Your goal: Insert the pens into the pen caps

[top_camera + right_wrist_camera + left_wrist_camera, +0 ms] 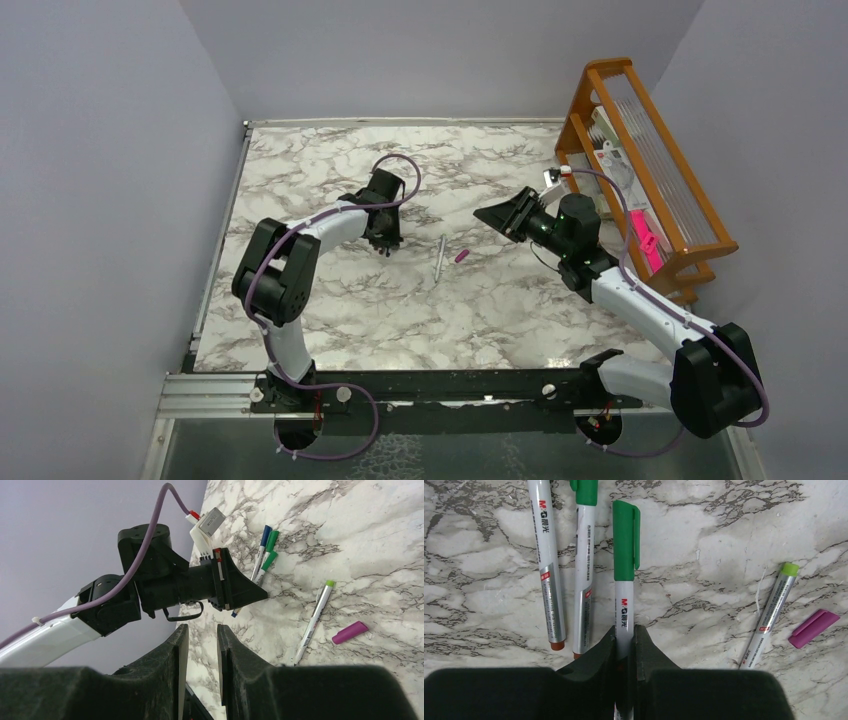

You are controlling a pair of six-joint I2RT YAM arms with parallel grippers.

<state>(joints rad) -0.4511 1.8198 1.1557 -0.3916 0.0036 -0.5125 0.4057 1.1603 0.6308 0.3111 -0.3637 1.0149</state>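
Observation:
My left gripper (625, 630) is shut on a silver pen (624, 605) that wears a green cap (626, 540) and lies low on the marble. Two more silver pens lie just to its left, one with a brown end (548, 565) and one with a green cap (584, 570). An uncapped pen with a lime end (769, 612) and a loose magenta cap (814, 628) lie to its right; both also show in the top view, the pen (439, 258) and the cap (462, 256). My right gripper (200, 630) is open and empty, held above the table to the right of them (492, 214).
A wooden rack (640, 150) stands at the back right with a bright pink object (646, 245) in it. Grey walls close in the marble table (400, 310) on the left, back and right. The capped pens (265, 547) cluster under the left gripper.

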